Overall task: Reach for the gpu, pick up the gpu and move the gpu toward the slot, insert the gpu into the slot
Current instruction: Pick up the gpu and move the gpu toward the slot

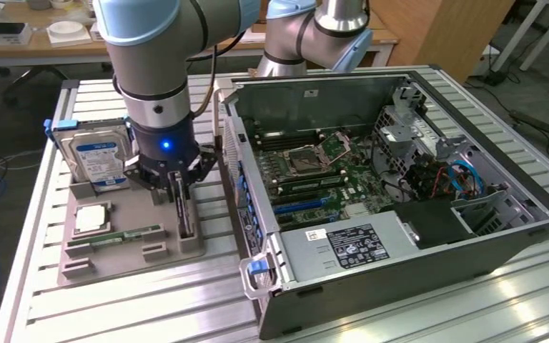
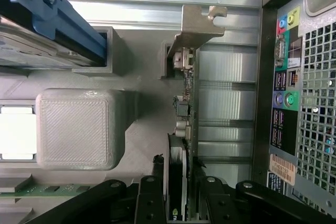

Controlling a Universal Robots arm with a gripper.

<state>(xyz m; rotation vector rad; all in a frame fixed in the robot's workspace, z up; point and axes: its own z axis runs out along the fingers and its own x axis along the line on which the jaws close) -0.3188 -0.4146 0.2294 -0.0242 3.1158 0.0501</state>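
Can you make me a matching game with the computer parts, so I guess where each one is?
Things:
1 gpu
2 hard drive
3 memory stick
4 motherboard

Places:
A on its long edge in the tray's holders
B inside the open case
C standing on edge beneath the end effector
D upright, with a blue-and-white label

Pairs: 1-C, 2-D, 3-A, 4-B

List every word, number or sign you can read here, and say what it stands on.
No text can be read outright.
Hard drive label, blue and white: print too small.
Power supply label, black: print too small.
Case sticker, on the back panel: blurred.
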